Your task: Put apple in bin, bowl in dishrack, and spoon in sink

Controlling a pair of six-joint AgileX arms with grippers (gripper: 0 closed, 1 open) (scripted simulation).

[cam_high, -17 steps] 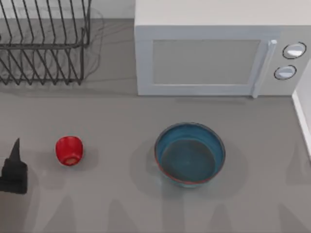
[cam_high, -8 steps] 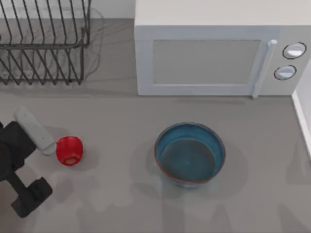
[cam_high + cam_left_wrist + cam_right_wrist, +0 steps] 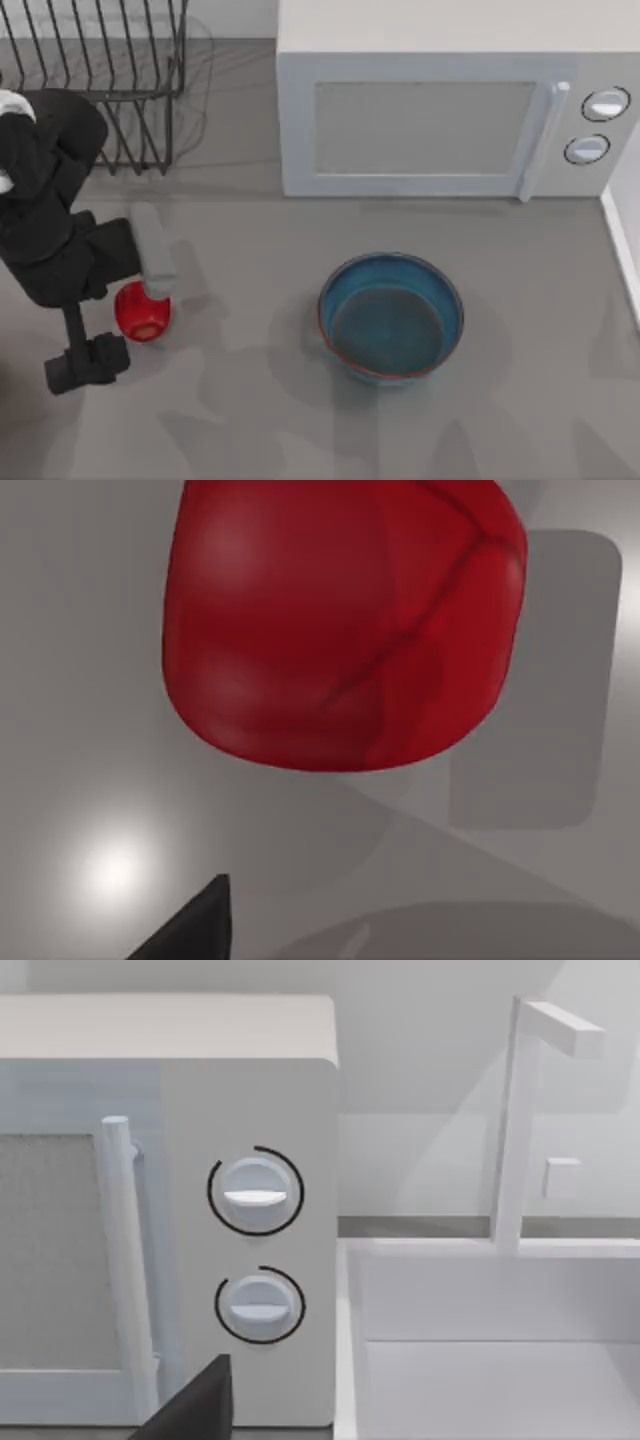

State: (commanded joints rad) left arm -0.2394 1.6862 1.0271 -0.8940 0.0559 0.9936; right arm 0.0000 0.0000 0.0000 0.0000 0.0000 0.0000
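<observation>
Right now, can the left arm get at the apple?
Probably yes. The left claw is right at the apple on the table's left side, and the left wrist view shows the apple close up with nothing between. The bowl sits well apart.

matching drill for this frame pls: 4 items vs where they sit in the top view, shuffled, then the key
Items:
1. apple
2. bowl
3. dishrack
4. microwave

Places:
A. back left corner
B. table middle, right of the apple
C. back, centre to right
D. front left, under the left arm's gripper

Pairs: 1-D, 2-B, 3-A, 4-C
</observation>
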